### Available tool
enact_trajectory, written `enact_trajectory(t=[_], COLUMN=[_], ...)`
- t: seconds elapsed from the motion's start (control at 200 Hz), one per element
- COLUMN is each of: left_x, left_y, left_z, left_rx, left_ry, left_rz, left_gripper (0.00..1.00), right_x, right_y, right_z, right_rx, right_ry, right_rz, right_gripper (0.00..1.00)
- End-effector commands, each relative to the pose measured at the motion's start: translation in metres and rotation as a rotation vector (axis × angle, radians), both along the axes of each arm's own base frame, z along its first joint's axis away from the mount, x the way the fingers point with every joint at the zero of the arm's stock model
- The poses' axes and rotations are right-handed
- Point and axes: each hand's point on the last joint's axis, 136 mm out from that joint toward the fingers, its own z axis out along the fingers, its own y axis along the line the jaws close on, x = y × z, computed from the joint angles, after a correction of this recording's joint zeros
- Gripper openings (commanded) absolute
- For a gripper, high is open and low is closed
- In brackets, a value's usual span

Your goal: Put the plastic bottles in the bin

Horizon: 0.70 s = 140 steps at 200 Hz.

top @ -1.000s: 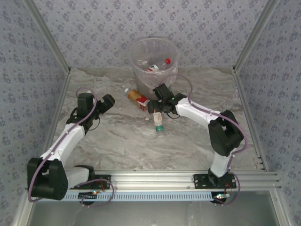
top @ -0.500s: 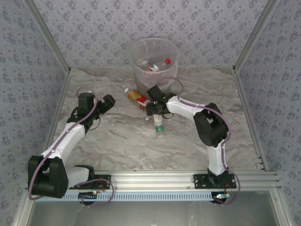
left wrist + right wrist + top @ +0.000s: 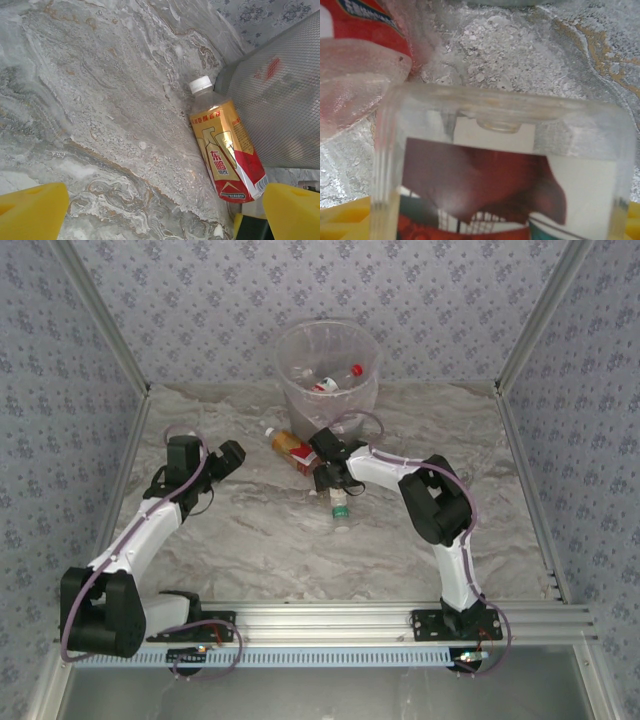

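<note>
The bin (image 3: 372,350), grey with a clear liner, stands at the back of the table and holds a few plastic bottles (image 3: 326,384). In front of it an orange-and-red-labelled bottle (image 3: 292,449) (image 3: 225,150) with a white cap lies on the table. A green-capped bottle (image 3: 340,504) lies just to its right. My right gripper (image 3: 330,478) (image 3: 490,225) is down on that bottle's base end. Its clear body (image 3: 500,165) spans the whole gap between the yellow fingers (image 3: 342,220). My left gripper (image 3: 229,456) (image 3: 162,215) hangs open to the left, nothing between its fingers.
The bin's mesh wall (image 3: 280,100) rises right behind the orange-labelled bottle. The base of that bottle (image 3: 355,55) lies close to the left of my right gripper. Patterned walls and metal rails (image 3: 520,350) close in the marble table (image 3: 260,540) on three sides.
The right arm has folded in and its gripper has come down on the green-capped bottle while its fingers closed onto it. The left arm has stayed still.
</note>
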Motion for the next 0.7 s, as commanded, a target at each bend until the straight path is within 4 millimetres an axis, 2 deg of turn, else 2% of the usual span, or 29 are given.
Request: enact_trajectory(t=[0.0,0.285,0.695], left_x=[0.005,0.006,0.008], left_y=[0.000,0.000,-0.003], left_z=[0.012,0.011,0.009], left_rx=[0.002,0.005,-0.006], left_ry=[-0.024,-0.020,-0.014], left_rz=[-0.014,-0.015,-0.022], left_gripper=[0.99,0.99,1.00], right_x=[0.001,-0.002,-0.010], right_y=[-0.005,-0.012,-0.030], right_z=[0.001,0.020,0.059], right_rx=[-0.041,-0.013,0.028], right_ry=[-0.017,-0.074,-0.194], right_rz=[-0.010,-0.021,-0.059], right_gripper=[0.70,0.59,0.44])
